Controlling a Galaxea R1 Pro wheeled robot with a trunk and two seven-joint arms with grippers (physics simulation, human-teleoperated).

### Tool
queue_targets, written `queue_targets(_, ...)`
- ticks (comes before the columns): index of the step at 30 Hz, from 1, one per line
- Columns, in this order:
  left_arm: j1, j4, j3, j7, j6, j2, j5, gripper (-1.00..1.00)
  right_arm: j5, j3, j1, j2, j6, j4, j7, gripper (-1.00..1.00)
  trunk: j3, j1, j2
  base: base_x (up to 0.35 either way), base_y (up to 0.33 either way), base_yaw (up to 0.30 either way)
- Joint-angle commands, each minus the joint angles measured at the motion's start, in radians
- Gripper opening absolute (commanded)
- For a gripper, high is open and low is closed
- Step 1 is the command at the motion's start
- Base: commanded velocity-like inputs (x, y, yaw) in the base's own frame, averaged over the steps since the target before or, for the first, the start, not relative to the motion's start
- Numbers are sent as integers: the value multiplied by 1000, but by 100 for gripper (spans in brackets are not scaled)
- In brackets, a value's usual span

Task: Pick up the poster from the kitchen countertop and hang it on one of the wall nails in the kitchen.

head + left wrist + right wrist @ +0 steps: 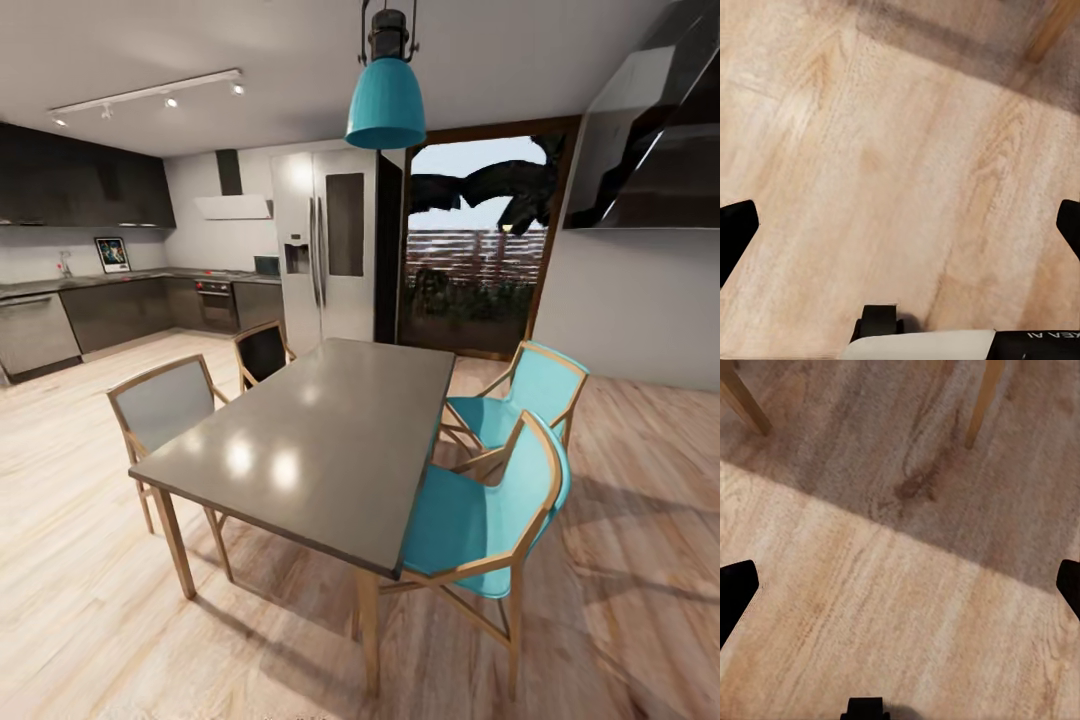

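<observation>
At the far left, the poster [112, 254] stands upright on the kitchen countertop [90, 281], well beyond the dining table [320, 440]. Left tool [900, 225] and right tool [900, 585] hang released above the wooden floor [907, 607].

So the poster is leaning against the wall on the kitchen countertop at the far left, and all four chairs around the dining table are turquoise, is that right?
Not quite. The poster does stand on the kitchen countertop at the far left, but the head view shows just two turquoise chairs, on the dining table's right. The two on its left are a grey chair and a black chair.
</observation>
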Motion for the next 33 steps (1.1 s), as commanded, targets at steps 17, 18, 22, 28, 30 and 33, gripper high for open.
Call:
queue_targets(17,0,1,10,2,-2,0,1,100,3,3,0,0,-2,1,0,100,-4,0,0,-3,57,216)
queue_targets(18,0,3,11,1,-2,0,1,100,3,3,0,0,-3,1,0,100,-4,0,0,0,243,78)
queue_targets(22,0,14,14,0,-2,0,2,100,3,3,0,0,-3,1,0,100,-4,0,0,0,266,165)
queue_targets(28,0,20,15,0,-2,0,2,100,3,3,0,0,-3,1,-1,100,-4,0,0,0,286,249)
queue_targets(30,0,21,16,0,-2,0,3,100,3,3,0,0,-3,1,-1,100,-4,0,0,0,291,272)
queue_targets(33,0,22,16,0,-2,0,3,100,3,3,0,0,-3,1,-2,100,-4,0,0,2,293,279)
